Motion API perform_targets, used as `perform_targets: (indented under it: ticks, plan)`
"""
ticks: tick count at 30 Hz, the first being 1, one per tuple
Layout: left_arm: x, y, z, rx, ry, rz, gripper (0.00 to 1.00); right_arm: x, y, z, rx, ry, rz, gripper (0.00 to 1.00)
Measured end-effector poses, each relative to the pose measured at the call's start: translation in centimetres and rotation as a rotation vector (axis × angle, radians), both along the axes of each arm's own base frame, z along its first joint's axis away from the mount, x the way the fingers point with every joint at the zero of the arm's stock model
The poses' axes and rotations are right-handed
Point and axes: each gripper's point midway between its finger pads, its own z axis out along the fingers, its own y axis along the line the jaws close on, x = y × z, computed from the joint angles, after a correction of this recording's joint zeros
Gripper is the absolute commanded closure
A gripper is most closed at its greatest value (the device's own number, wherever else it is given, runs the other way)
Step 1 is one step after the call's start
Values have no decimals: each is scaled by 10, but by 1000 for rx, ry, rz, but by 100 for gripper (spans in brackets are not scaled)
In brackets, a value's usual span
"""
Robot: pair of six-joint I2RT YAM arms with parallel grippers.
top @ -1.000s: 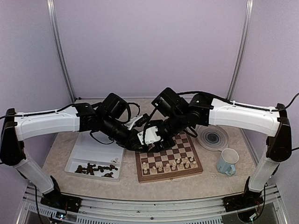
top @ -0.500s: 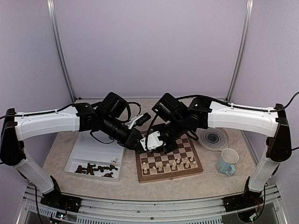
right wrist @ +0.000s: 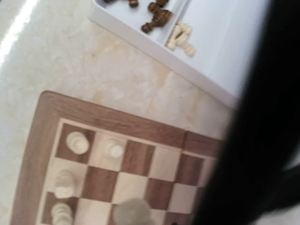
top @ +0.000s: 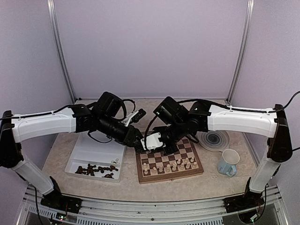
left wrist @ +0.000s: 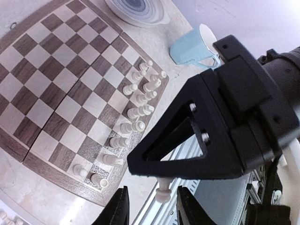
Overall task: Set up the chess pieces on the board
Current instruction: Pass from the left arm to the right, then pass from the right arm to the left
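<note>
Chess pieces (top: 168,165): pale ones sit in the board's (top: 187,150) near rows from above. Left wrist: left tool (left wrist: 153,192) spread apart around a pale pawn (left wrist: 162,191), right tool (left wrist: 164,173) looks clamped on it. Right wrist: white tray (right wrist: 220,47) just beside the board

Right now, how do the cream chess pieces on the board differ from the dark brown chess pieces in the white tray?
Colour: the cream chess pieces are pale, the dark brown chess pieces almost black.
Place: the cream ones are on the board, in two rows along its near edge; the dark ones are in the white tray.
Pose: the cream ones stand upright and in order; the dark ones lie jumbled in a loose heap.
Both are small turned chessmen.
</note>
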Motion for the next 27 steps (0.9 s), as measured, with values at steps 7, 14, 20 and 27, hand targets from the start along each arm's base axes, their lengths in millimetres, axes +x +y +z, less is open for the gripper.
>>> perform_targets:
  ticks: [7, 14, 20, 27]
  plan:
    - [12, 26, 29, -113, -155, 161, 58, 25, -19, 16, 144, 239, -157, 95]
    - [1, -3, 96, -335, -442, 237, 56, 44, -40, 67, 418, 569, -243, 94]
    - [17, -25, 122, -418, -549, 323, 56, 27, -37, 85, 489, 758, -185, 93]
    - [31, -44, 101, -377, -537, 327, 63, 18, -35, 96, 516, 834, -141, 93]
